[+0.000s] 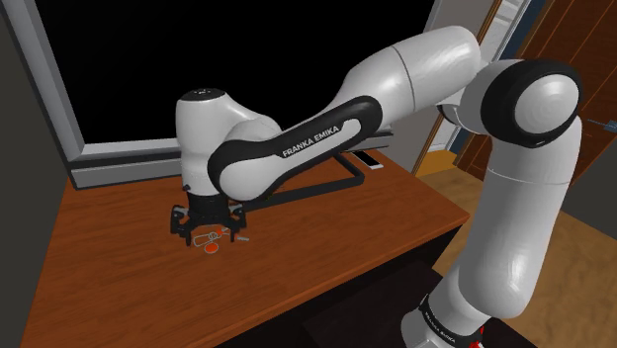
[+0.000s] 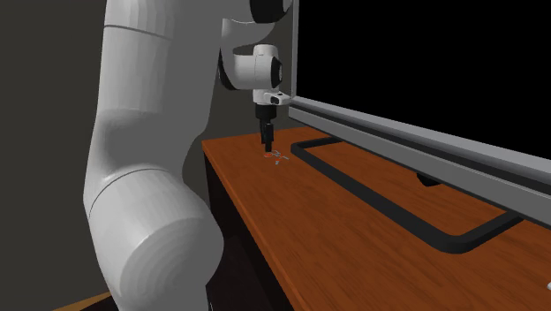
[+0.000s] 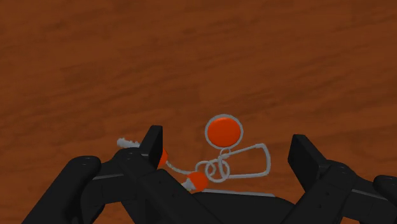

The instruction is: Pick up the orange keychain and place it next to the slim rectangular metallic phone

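The orange keychain (image 3: 224,132), a round orange tag on thin grey wire rings with smaller orange bits, lies flat on the brown wooden desk (image 3: 191,57). My black gripper (image 3: 229,153) is open and low over it, one finger on each side of the rings, neither clasping them. From the shoulder view the gripper (image 1: 207,235) points straight down at the keychain (image 1: 211,245) near the desk's middle. The second exterior view has the gripper (image 2: 267,148) at the desk's far end above the keychain (image 2: 278,157). A slim dark phone (image 1: 365,160) with a pale edge lies at the desk's back, by the TV.
A black tubular frame (image 2: 388,199) lies on the desk between the keychain and the grey lower frame of the TV. The TV screen is a black area. The desk's front edge (image 1: 326,282) drops off toward the stand. Open wood surrounds the keychain.
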